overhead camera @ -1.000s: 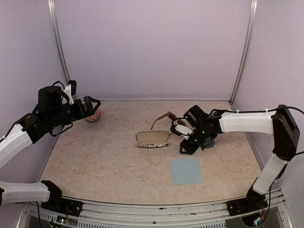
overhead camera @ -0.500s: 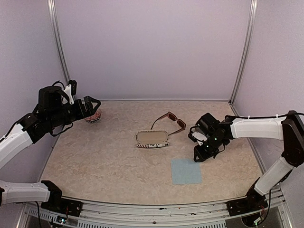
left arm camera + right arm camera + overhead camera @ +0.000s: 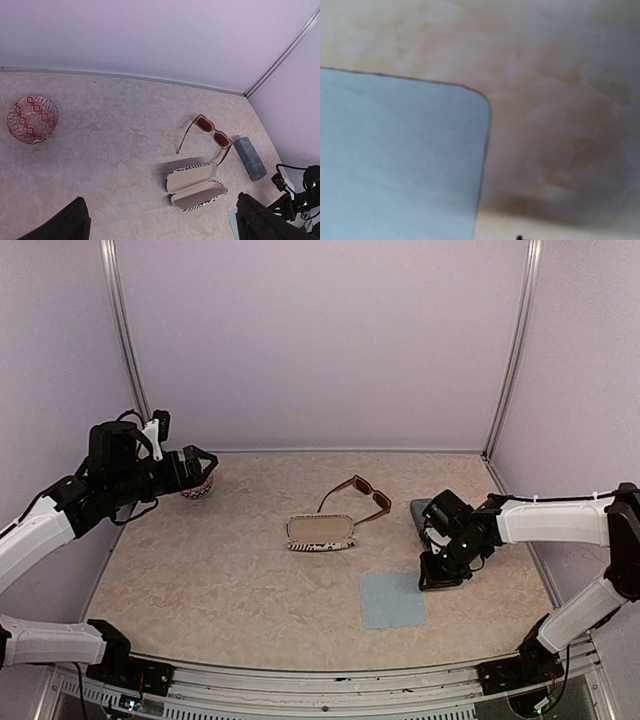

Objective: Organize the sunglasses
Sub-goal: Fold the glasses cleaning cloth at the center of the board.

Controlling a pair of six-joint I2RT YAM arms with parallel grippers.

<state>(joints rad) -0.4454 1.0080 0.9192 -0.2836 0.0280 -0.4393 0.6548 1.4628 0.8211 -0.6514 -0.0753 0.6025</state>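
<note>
Ringing one sunglasses pair [image 3: 357,498], one each: striped case [image 3: 320,533], blue-grey case [image 3: 249,158], cloth [image 3: 391,600], bowl [image 3: 198,486]; left jaws spread, right jaws unclear.

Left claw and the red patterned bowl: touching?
Apart. The left wrist view shows the bowl on the table, far beyond the open left claw's fingers. Their overlap in the top view is only line of sight.
</note>
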